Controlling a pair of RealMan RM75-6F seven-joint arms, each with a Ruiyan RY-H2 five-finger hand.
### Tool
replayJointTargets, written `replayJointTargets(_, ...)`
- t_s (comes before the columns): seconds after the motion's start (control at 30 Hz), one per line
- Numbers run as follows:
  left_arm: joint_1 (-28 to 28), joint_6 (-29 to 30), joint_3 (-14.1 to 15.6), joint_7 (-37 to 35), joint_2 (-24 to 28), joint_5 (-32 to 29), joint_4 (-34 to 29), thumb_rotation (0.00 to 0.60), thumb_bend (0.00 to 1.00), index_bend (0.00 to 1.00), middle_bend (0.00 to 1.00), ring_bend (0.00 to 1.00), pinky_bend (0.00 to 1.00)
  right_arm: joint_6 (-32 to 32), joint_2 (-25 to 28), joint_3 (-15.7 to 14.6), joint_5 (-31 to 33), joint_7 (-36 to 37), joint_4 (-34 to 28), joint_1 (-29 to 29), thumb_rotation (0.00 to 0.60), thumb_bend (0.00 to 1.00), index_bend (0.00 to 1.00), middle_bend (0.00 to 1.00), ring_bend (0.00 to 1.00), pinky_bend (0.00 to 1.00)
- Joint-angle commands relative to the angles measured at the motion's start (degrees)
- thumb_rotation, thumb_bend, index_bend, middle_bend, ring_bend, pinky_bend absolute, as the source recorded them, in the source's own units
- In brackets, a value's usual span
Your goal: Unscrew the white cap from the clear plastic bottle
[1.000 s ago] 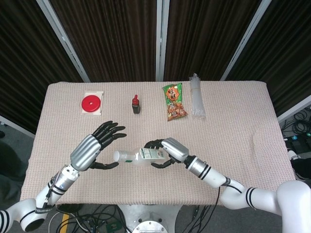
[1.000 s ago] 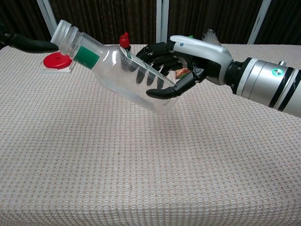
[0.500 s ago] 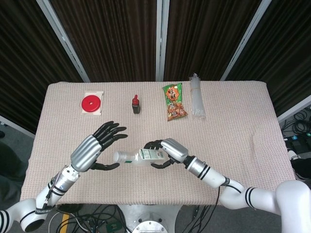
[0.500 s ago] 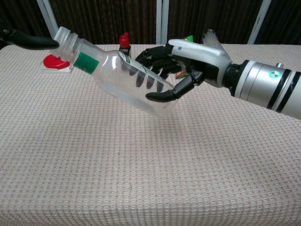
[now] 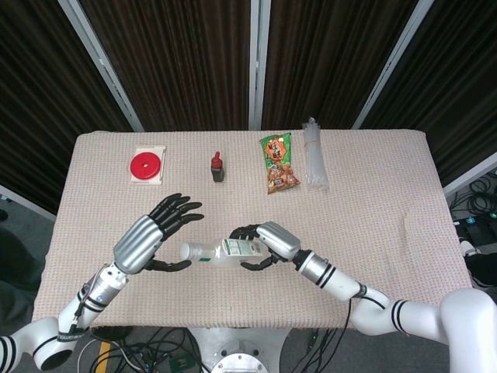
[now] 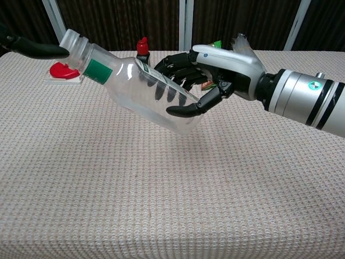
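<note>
My right hand [image 5: 268, 242] grips the clear plastic bottle [image 5: 229, 249] around its lower body and holds it off the table, tilted, with the neck pointing to my left. The chest view shows the same right hand [image 6: 215, 70] wrapped around the bottle [image 6: 140, 89], whose green label band sits just below the white cap [image 6: 73, 40]. My left hand [image 5: 151, 233] is beside the cap [image 5: 186, 250] with its fingers spread and holds nothing. One black fingertip [image 6: 32, 49] reaches the cap from the left; I cannot tell whether it touches.
Along the back of the cloth-covered table [image 5: 388, 202] lie a red disc on a white card [image 5: 146, 165], a small dark bottle with a red top [image 5: 217, 168], a green snack packet [image 5: 278, 163] and a bundle of clear sticks [image 5: 313, 154].
The bottle has stayed about where it was in my right hand. The left hand's fingertip has stayed by the cap.
</note>
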Motion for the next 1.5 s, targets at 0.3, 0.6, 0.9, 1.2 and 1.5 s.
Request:
replayJointTargets(0.3,0.01,0.05,0.21,0.25,0.43,0.36,-0.48,0.6,0.15,0.17,0.1,0.03,0.02,-0.21,-0.04,0.06,0.28,0.19,0.37,0.07,0.6,0.58,0.59,0.53,0.37,0.5)
replayJointTargets(0.6,0.4,-0.2,0.47,0.31,0.08,-0.6,0.64,0.6,0.15,0.17,0.1,0.03,0.02,0.08,-0.11,-0.17,0.02,0.41,0.2,-0.04,0.6,0.58,0.59,0.53,0.37,0.5)
replayJointTargets(0.9,0.07,0.09,0.04,0.51,0.18,-0.03,0.12,0.6,0.15,0.17,0.1,0.03,0.02,-0.51,-0.4,-0.24,0.13,0.11,0.39,0.22,0.6,0.58,0.59,0.53,0.37,0.5)
replayJointTargets(1.2,0.59,0.83,0.6,0.63,0.58,0.67,-0.3,0.6,0.15,0.17,0.1,0.03,0.02,-0.2,-0.12,-0.01,0.51,0.43,0.67,-0.02,0.6,0.58,0.59,0.53,0.37,0.5)
replayJointTargets(1.5,1.36,-0.32,2.13,1.59,1.48,0.32,0.13,0.6,0.16,0.28,0.1,0.03,0.02,1.18,0.85,-0.05,0.09,1.31,0.11,-0.63,0.6,0.58,0.59,0.53,0.37,0.5)
